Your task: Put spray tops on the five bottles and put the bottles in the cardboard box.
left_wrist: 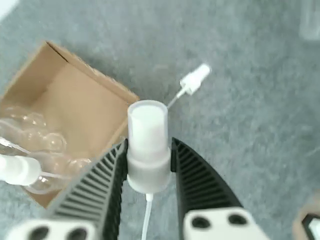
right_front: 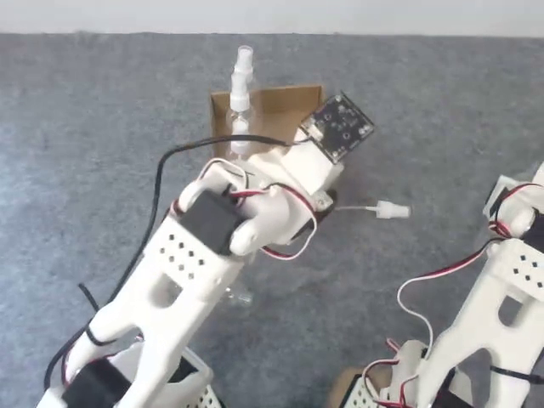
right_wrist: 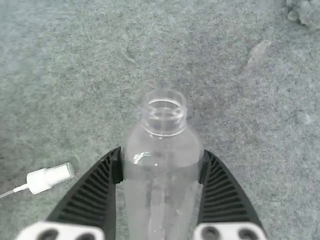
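Grey carpeted counter [right_front: 85, 127], and toward its far edge sits the cardboard box [right_front: 272, 95] with capped bottles [right_front: 241, 85] inside. It looks like three, though the arm covers much of the box. The left fingers [left_wrist: 100, 185] are clamped on a spray top [left_wrist: 147, 125], held over the box's edge with its dip tube trailing below. The right fingers [right_wrist: 90, 195] are closed round the shoulders of an open-necked bottle [right_wrist: 162, 130]. One loose spray top [right_front: 391, 209] lies on the counter just beside the box.

I see grey felt-like cloth [right_front: 76, 127] spread beneath the left gripper [left_wrist: 148, 147], a pale wall [right_front: 272, 15] far beyond it.
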Robot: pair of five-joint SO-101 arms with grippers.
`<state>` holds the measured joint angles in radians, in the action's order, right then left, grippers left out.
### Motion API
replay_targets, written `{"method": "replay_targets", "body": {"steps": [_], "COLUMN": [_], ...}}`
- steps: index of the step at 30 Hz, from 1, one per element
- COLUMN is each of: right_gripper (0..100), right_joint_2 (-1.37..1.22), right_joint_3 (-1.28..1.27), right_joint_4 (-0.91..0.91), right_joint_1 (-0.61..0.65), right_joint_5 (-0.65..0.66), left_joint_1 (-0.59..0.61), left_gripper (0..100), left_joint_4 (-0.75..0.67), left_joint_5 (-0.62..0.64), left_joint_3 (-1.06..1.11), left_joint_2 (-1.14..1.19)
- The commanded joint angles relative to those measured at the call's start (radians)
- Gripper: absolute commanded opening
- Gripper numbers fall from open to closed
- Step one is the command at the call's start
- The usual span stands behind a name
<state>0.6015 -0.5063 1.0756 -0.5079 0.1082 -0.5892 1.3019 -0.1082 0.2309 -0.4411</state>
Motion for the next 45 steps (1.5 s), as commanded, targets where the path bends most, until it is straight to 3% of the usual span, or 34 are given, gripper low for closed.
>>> {"method": "replay_targets", "body": {"steps": [1, 20, 27, 34, 45], "right_gripper": [5.1, 5.4, 5.3, 5.1, 3.2], "right_joint_2": [0.007, 0.117, 0.197, 0.208, 0.263], "right_joint_3": [0.031, 0.011, -0.060, -0.110, -0.114], "right_joint_4": [0.007, 0.130, 0.128, 0.056, 0.065], "right_joint_1": [0.028, 0.426, 0.653, 0.803, 0.911], "right_joint_5": [0.006, 0.003, 0.006, 0.006, 0.005], "left_joint_1": [0.017, 0.298, 0.356, 0.402, 0.503], "left_gripper": [1, 1, 1, 1, 1], "left_joint_4": [-0.026, -0.031, -0.176, -0.269, -0.351], "left_joint_5": [0.044, 0.233, 0.311, 0.361, 0.454], "left_joint_3": [-0.101, -0.113, 0.065, 0.209, 0.321], "left_joint_2": [-0.074, -0.330, -0.462, -0.615, -0.718]}}
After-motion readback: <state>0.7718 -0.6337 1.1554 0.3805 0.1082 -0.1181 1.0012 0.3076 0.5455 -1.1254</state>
